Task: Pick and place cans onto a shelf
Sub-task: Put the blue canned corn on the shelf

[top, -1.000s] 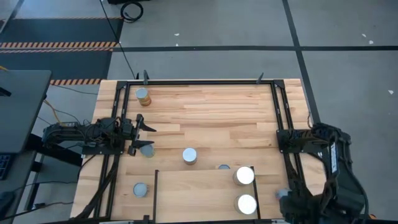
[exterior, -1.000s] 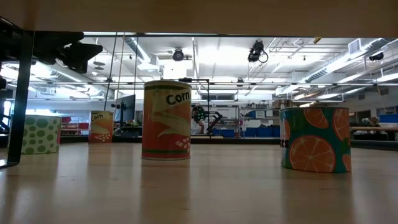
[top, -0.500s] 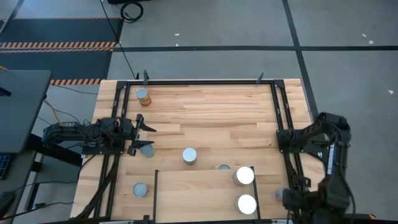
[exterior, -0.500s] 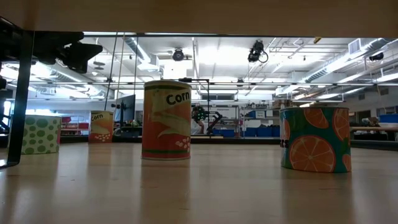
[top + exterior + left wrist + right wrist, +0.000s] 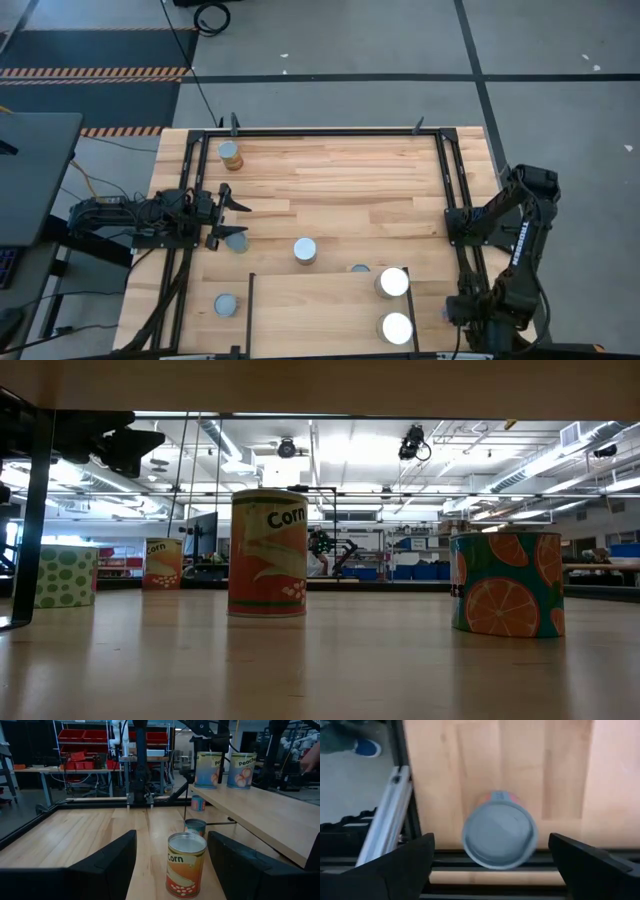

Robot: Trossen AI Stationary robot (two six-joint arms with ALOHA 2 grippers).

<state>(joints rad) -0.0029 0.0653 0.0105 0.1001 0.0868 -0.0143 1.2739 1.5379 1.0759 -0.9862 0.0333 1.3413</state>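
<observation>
The right end effector [image 5: 490, 865] hangs fingers apart straight above an upright can [image 5: 500, 836] at the table's [image 5: 340, 180] near right edge. The left end effector [image 5: 228, 220], also apart, waits over the left side, its corn can [image 5: 185, 865] just ahead.

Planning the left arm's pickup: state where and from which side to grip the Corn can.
Grip the Corn can around its side wall at mid-height, approaching level from the left end effector. It stands upright, roughly in line with the gap between those open fingers, so once they are lowered a straight advance would probably straddle it. The right end effector is above another can.
</observation>
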